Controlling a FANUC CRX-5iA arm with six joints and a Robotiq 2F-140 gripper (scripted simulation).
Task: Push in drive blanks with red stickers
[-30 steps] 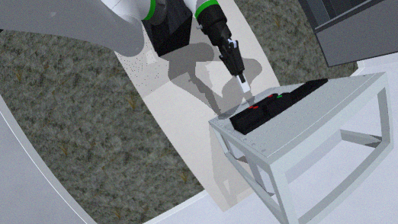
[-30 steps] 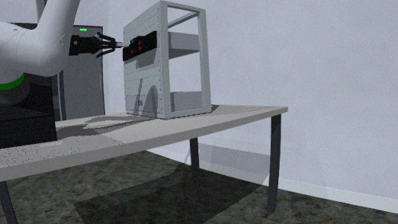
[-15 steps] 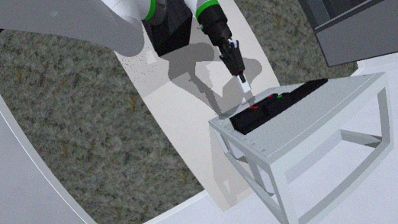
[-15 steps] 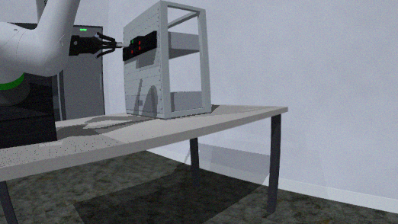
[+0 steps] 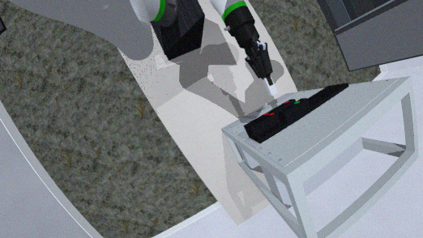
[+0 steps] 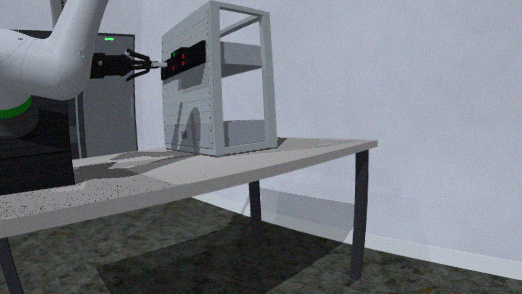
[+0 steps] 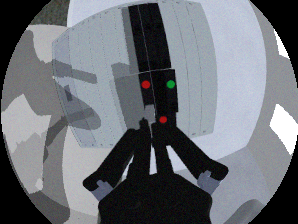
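The grey open-frame rack (image 6: pixel 217 80) stands on the table. A black row of drive blanks (image 6: pixel 184 59) runs across its front, high up. In the wrist view I see two red stickers (image 7: pixel 145 84) (image 7: pixel 162 119) and one green sticker (image 7: pixel 170 84) on the blanks. My gripper (image 6: pixel 156 64) is shut and empty, with its white fingertips together and pointing straight at the blanks. In the wrist view the tips (image 7: pixel 154 128) lie just beside the lower red sticker and cover part of that blank. From above, the tips (image 5: pixel 271 87) are just short of the blank row (image 5: pixel 292 113). I cannot tell whether they touch it.
The rack stands near the far end of a long grey table (image 6: pixel 200 165), with table edges close behind and beside it. A dark cabinet (image 6: pixel 107 95) stands beyond the table behind my arm. The robot's black base (image 5: pixel 182 28) sits at the other end.
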